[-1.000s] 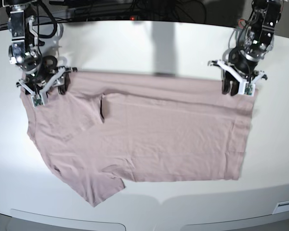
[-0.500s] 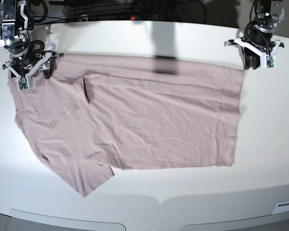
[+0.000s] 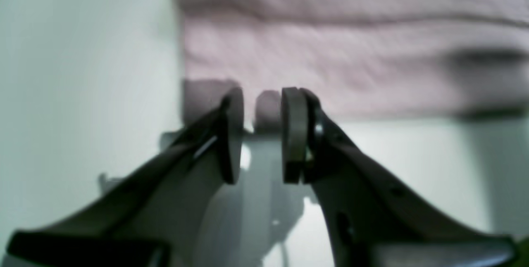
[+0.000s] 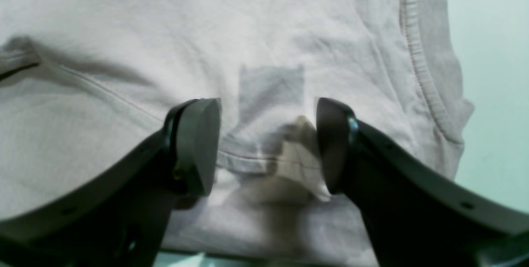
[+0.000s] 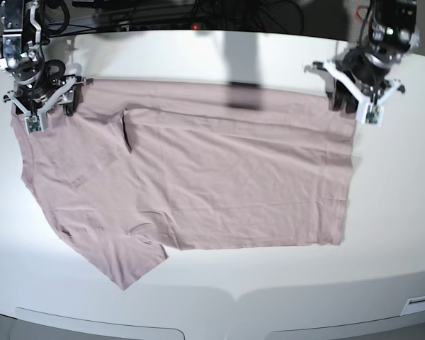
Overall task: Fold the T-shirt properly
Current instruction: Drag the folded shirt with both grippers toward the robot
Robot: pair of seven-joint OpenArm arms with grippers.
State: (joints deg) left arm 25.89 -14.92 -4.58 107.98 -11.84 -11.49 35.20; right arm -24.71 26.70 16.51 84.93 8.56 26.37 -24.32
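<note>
The pink-mauve T-shirt (image 5: 219,177) lies spread flat on the white table (image 5: 397,212), with one sleeve pointing toward the front left. My right gripper (image 5: 46,110) hovers over its far left corner. In the right wrist view that gripper (image 4: 266,151) is open wide above the T-shirt (image 4: 165,52), with a small raised fold of cloth between the fingers but not pinched. My left gripper (image 5: 348,106) is at the far right corner. In the left wrist view it (image 3: 262,134) stands slightly open over bare table, empty, just short of the T-shirt (image 3: 330,44) edge.
Dark cables and gear (image 5: 163,10) run along the table's far edge. A dark shadow band (image 5: 242,71) crosses the far middle of the table and the shirt's top edge. The table's front edge curves below the shirt.
The shirt was dragged toward the far left of the table, then lay still. The left gripper let go of its corner, pulled away, and has come back toward that corner. The right arm moved a little toward the far left, then stayed put.
</note>
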